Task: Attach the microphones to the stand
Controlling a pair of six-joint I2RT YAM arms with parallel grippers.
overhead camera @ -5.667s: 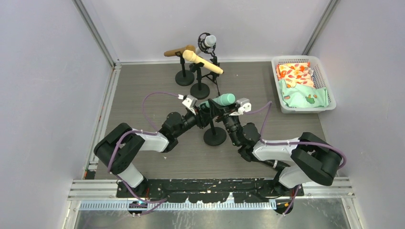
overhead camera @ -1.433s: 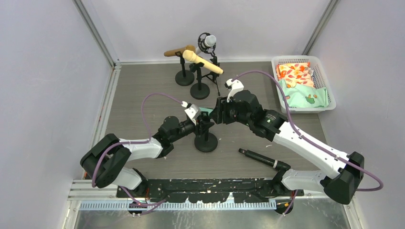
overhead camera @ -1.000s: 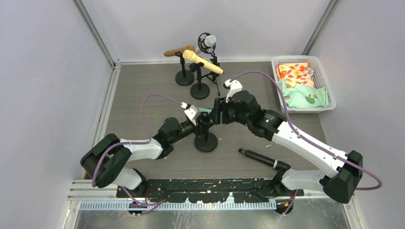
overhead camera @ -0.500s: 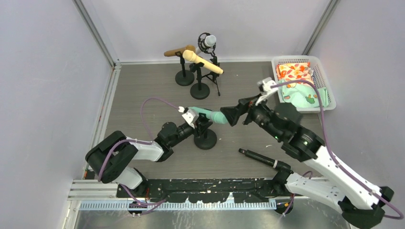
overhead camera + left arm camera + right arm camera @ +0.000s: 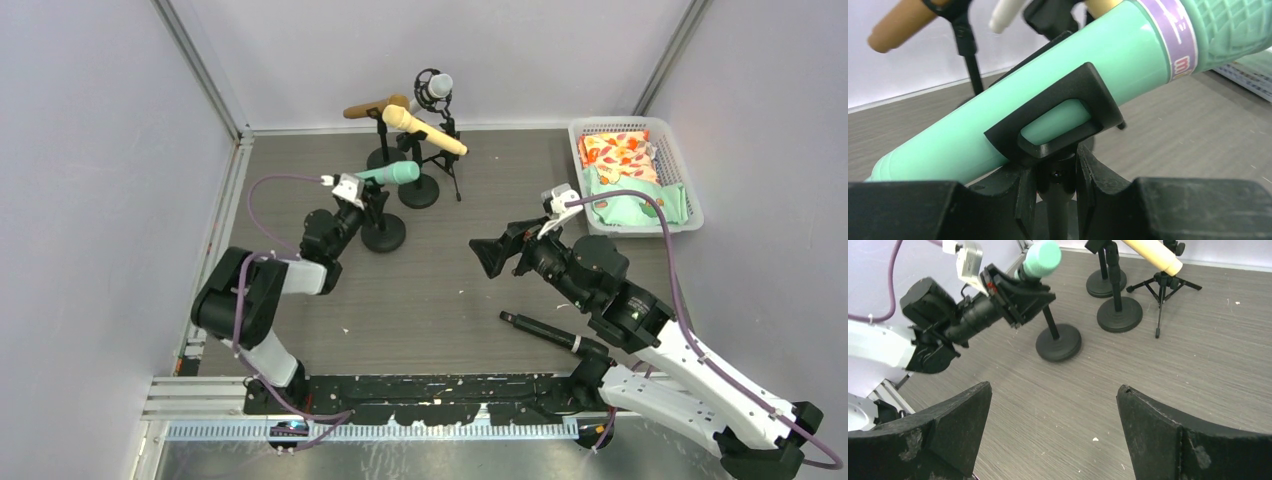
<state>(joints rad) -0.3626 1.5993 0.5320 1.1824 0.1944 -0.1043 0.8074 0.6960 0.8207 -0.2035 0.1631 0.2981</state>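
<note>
The teal green microphone (image 5: 390, 173) (image 5: 1048, 95) sits tilted in the black clip (image 5: 1058, 125) of a round-based stand (image 5: 383, 238) (image 5: 1059, 342). My left gripper (image 5: 365, 200) (image 5: 1058, 175) is shut on that stand's thin post just under the clip. My right gripper (image 5: 490, 255) (image 5: 1053, 387) hangs open to the right of the stand, holding nothing. A black microphone (image 5: 545, 333) lies flat on the table near the right arm's base. The gold (image 5: 375, 106), cream-yellow (image 5: 425, 130) (image 5: 1153, 252) and white (image 5: 435, 88) microphones rest on stands at the back.
A white basket (image 5: 676, 170) with patterned cloth stands at the back right. The back stands' round bases (image 5: 1119, 312) and a small tripod (image 5: 1160, 290) crowd the far middle. Grey walls close in on both sides.
The right gripper let go of the teal microphone and pulled back to the right. The left arm carried the stand, with the microphone in its clip, toward the back left.
</note>
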